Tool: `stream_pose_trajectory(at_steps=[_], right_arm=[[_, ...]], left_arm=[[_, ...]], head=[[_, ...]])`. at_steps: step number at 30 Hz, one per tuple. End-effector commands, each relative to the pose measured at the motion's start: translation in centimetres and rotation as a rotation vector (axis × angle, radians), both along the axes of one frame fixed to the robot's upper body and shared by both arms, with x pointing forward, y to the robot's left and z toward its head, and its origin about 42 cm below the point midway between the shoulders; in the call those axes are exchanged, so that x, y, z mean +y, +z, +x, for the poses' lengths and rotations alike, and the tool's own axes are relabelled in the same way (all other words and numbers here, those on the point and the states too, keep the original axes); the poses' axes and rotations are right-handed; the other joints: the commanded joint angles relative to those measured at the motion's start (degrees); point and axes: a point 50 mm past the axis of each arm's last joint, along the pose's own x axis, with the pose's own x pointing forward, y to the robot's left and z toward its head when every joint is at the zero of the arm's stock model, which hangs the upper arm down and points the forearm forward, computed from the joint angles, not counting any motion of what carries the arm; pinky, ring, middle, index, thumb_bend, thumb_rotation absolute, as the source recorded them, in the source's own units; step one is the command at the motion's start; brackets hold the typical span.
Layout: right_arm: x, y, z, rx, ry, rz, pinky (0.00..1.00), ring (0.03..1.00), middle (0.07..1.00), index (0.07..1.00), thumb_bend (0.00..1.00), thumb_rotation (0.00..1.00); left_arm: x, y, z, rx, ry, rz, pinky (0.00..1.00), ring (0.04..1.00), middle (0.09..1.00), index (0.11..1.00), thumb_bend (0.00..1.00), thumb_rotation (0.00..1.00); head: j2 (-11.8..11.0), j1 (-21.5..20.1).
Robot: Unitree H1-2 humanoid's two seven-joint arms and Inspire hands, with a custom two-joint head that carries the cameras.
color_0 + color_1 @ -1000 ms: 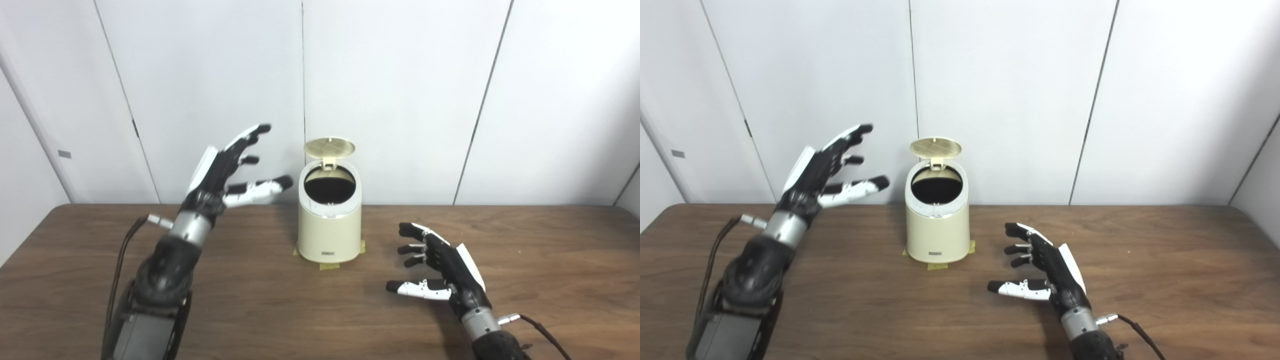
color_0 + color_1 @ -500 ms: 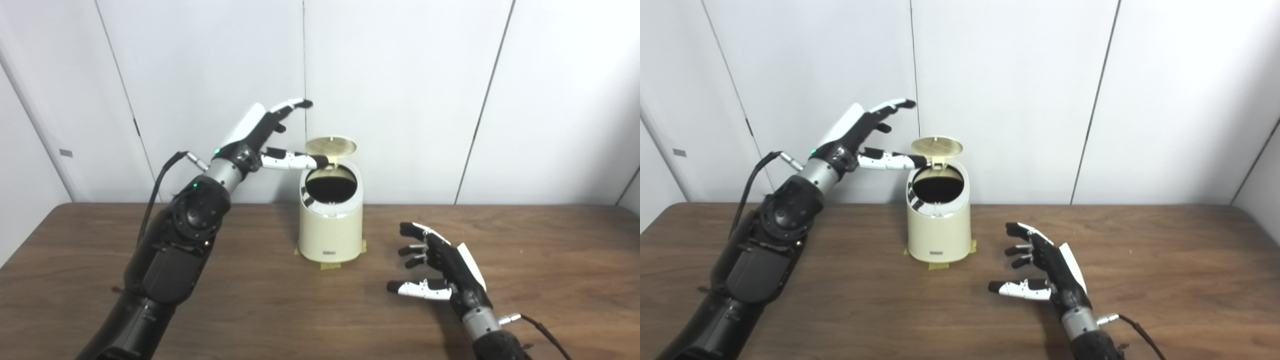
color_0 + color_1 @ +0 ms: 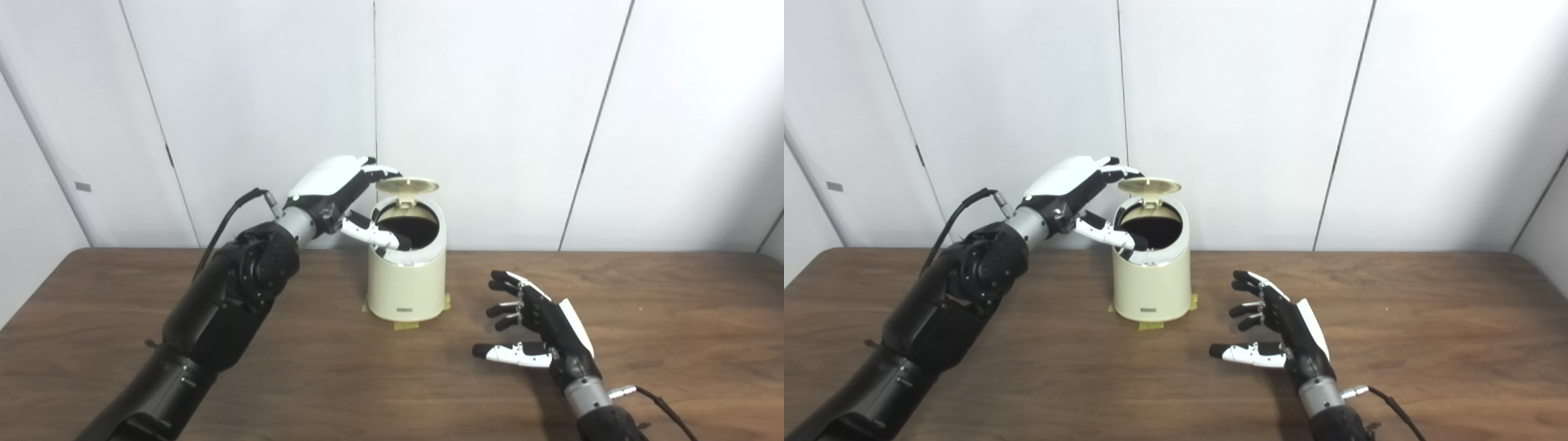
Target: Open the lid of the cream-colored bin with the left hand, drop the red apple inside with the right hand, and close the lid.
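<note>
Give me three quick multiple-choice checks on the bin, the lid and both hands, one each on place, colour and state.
1. Where is the left hand?
A. flat on the table
B. at the lid's edge, above the bin's left rim
C. beside the right hand

2. What colour is the bin?
A. cream
B. red
C. black

3. What state is the lid in?
A. fully shut
B. raised on its hinge, tipped forward over the opening
C. lying off on the table

Answers: 1 B, its fingers reach the lid's left edge and its thumb hangs at the rim. 2 A, the body is cream, standing on tape patches on the brown table. 3 B, the dark opening shows beneath the lid. The right hand is open above the table, holding nothing; no apple shows.
</note>
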Motion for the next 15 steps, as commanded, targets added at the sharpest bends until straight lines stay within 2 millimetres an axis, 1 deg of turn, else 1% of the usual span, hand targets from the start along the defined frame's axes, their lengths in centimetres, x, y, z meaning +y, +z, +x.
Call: stream_pose_trajectory(at_steps=[1, 5, 8, 11, 15], right_arm=[[0.2, 2.2, 1.0, -0.088, 0.003, 0.006, 0.52, 0.626, 0.804, 0.83, 0.79, 0.13], [0.1, 2.0, 1.0, -0.086, 0.004, 0.005, 0.51, 0.627, 0.807, 0.834, 0.79, 0.13], [0.2, 1.9, 0.9, -0.083, 0.003, 0.006, 0.52, 0.624, 0.806, 0.834, 0.79, 0.12], [0.2, 1.9, 0.9, -0.08, 0.001, 0.005, 0.52, 0.62, 0.809, 0.835, 0.79, 0.12], [0.2, 1.9, 0.9, -0.079, -0.001, 0.009, 0.51, 0.621, 0.809, 0.832, 0.79, 0.13]], left_arm=[[-0.4, 3.3, 0.0, -0.1, -0.025, 0.013, 1.0, 1.0, 0.887, 0.859, 1.0, 0.49], [-0.5, 3.1, -0.7, -0.101, -0.047, 0.029, 1.0, 1.0, 0.889, 0.86, 1.0, 0.48], [-0.3, 3.1, -1.1, -0.11, -0.063, 0.043, 1.0, 1.0, 0.893, 0.865, 1.0, 0.49], [-0.2, 3.3, -1.7, -0.123, -0.079, 0.065, 1.0, 1.0, 0.887, 0.861, 1.0, 0.51], [-0.2, 3.6, -2.7, -0.142, -0.099, 0.102, 1.0, 1.0, 0.881, 0.856, 1.0, 0.5]], head=[[0.0, 0.0], [0.1, -0.1], [0.2, -0.1], [0.3, -0.1], [0.4, -0.2]])
